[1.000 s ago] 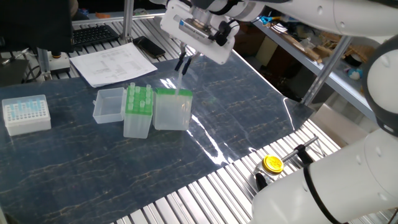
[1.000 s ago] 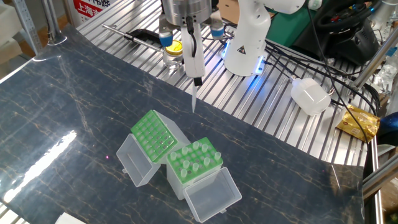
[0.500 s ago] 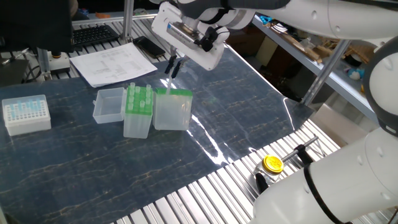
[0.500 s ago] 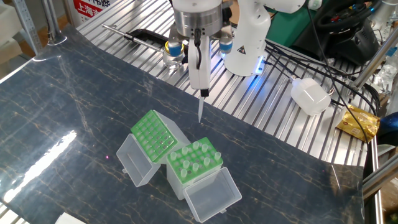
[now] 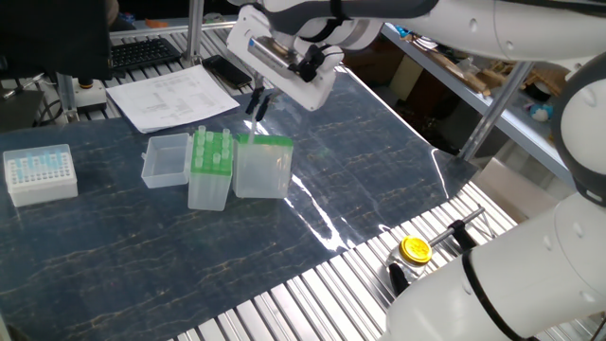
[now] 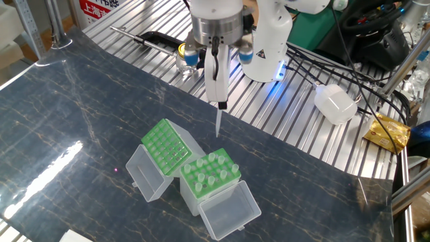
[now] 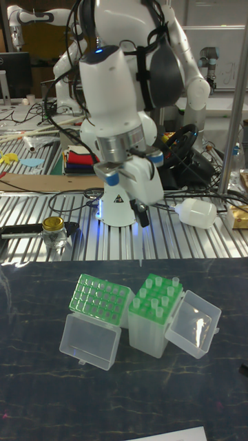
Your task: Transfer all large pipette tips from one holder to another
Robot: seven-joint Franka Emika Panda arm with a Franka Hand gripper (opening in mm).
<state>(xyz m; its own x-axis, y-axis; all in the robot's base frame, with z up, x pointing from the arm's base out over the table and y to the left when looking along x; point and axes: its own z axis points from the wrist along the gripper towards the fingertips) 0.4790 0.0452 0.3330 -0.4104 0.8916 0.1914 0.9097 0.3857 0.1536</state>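
Other fixed view: red sign (image 6: 99,8), Chinese chars.

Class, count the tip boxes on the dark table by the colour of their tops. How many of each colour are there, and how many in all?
Green-topped boxes: 2
White box: 1
Total: 3

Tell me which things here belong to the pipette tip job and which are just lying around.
Job: gripper holding a large pipette tip; wider green-grid box; narrower green-rack box.
Lying about: white tip box, papers, yellow-capped jar.
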